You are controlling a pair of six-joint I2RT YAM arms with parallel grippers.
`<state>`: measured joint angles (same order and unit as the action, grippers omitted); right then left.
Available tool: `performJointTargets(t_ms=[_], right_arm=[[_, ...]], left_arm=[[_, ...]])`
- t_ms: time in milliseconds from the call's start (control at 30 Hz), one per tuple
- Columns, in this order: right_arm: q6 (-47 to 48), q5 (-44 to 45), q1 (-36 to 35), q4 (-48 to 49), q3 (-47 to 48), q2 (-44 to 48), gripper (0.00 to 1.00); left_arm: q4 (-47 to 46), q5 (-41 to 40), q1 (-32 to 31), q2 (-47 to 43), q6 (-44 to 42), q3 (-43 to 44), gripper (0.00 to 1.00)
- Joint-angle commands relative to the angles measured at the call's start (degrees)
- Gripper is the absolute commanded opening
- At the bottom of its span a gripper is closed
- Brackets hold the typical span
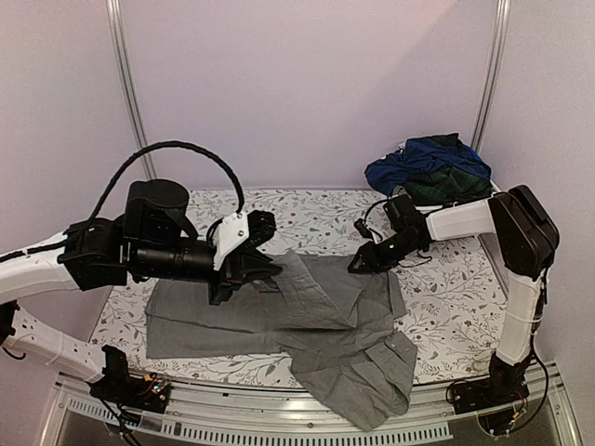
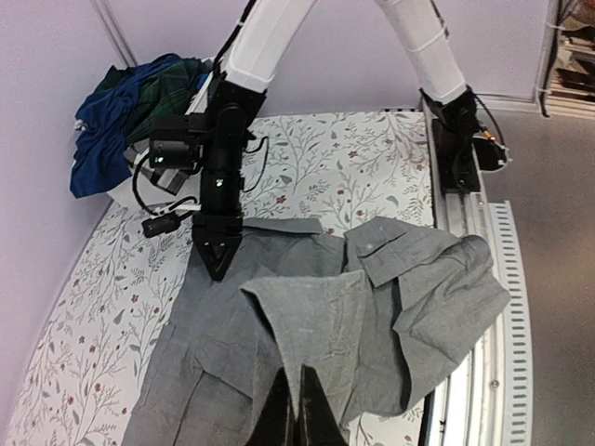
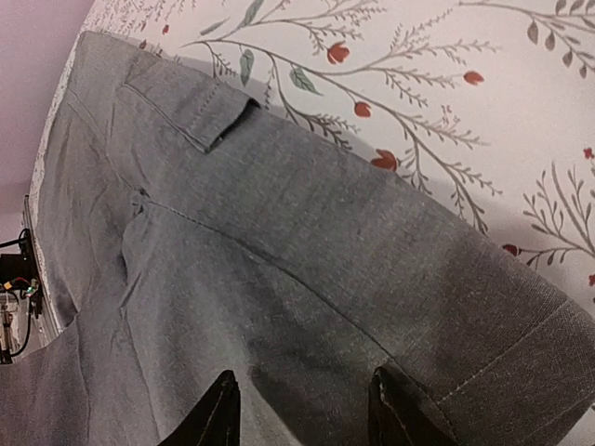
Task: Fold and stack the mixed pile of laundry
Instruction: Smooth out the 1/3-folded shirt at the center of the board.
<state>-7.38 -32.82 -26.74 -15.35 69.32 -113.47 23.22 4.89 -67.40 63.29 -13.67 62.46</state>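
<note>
1. 6 o'clock, near edge: one lobe of the grey garment droops off the desk and onto the metal rail, slightly toward 5 o'clock. A pocket shows on that lobe.
2. Desk centre: the rest of the grey garment lies spread and rumpled on the floral table cloth. It runs from 9 to 3 o'clock, with a folded flap on top.
3. 12 o'clock of the garment: left end effector, jaws together and clamped on a raised fold of the grey cloth. In the left wrist view the fabric tents up into the fingers.
4. 2 o'clock of the garment: right end effector points down at the garment's far right edge. Fingers are apart with grey cloth between them, nothing clamped. Tips show in the wrist view, but I can't tell whether they touch.
5. 1 o'clock, far right corner: the navy blue garment and dark green plaid garment sit bunched in one heap, well apart from the grey one.
</note>
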Motion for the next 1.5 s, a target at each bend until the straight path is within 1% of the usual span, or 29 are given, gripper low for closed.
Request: performJointTargets(t_ms=[0,33,100,267,433,567,700,800,900,1033,1200,1233,1300,1333,1433,1467], right_arm=[[0.8,3.3,-0.2,-1.5,-2.7,-0.8,0.45],[0.9,3.8,-0.2,-1.6,-3.0,-0.7,0.45],[0.9,4.5,-0.2,-1.7,-3.2,-0.6,0.45],[0.6,5.8,0.1,-2.0,-2.7,-0.5,0.45],[0.3,6.3,0.2,-2.1,-2.0,0.0,0.44],[0.2,7.2,0.2,-2.7,-1.3,0.9,0.44],[0.1,7.6,0.2,-3.1,-0.5,2.9,0.45],[0.2,8.2,0.2,-4.0,0.0,4.6,0.46],[0.2,9.3,0.2,-4.9,0.4,6.8,0.51],[0.2,9.7,0.2,-5.8,1.0,9.9,0.54],[0.5,7.6,-0.8,-6.8,1.4,12.5,0.54],[0.6,7.3,-1.6,-7.1,1.4,12.8,0.54],[0.8,7.3,-3.4,-7.7,1.2,13.2,0.54],[0.8,7.4,-4.4,-7.8,0.9,13.3,0.54],[0.4,7.5,-6.9,-7.2,-0.3,13.5,0.54],[0.2,7.5,-7.4,-6.8,-0.6,13.5,0.54]], left_arm=[[-7.4,-14.6,4.0,0.5,9.0,-2.5,0.00],[-7.4,-16.8,6.2,0.5,11.4,-2.9,0.00],[-7.1,-18.7,11.5,0.5,15.8,-4.0,0.00],[-7.6,-17.1,24.9,0.8,25.5,-8.2,0.00],[-9.3,-17.6,35.0,1.5,31.9,-14.3,0.00],[-12.5,-16.2,41.6,2.1,35.2,-18.8,0.00],[-15.8,-14.2,45.5,4.7,36.8,-21.7,0.00],[-15.3,-14.3,47.0,8.2,37.8,-21.7,0.00],[-15.2,-14.3,47.9,10.8,39.4,-22.1,0.00],[-14.6,-16.1,49.3,13.0,41.0,-22.5,0.00],[-12.2,-18.5,51.2,16.6,42.1,-21.6,0.00],[-11.4,-19.7,51.2,16.8,42.0,-21.2,0.07],[-11.1,-20.3,51.2,15.9,41.8,-20.8,0.31],[-11.4,-19.9,51.2,15.1,41.6,-20.7,0.37],[-12.3,-17.3,50.5,13.4,41.3,-20.0,0.52],[-12.7,-16.3,49.9,13.2,40.8,-19.7,0.53]])
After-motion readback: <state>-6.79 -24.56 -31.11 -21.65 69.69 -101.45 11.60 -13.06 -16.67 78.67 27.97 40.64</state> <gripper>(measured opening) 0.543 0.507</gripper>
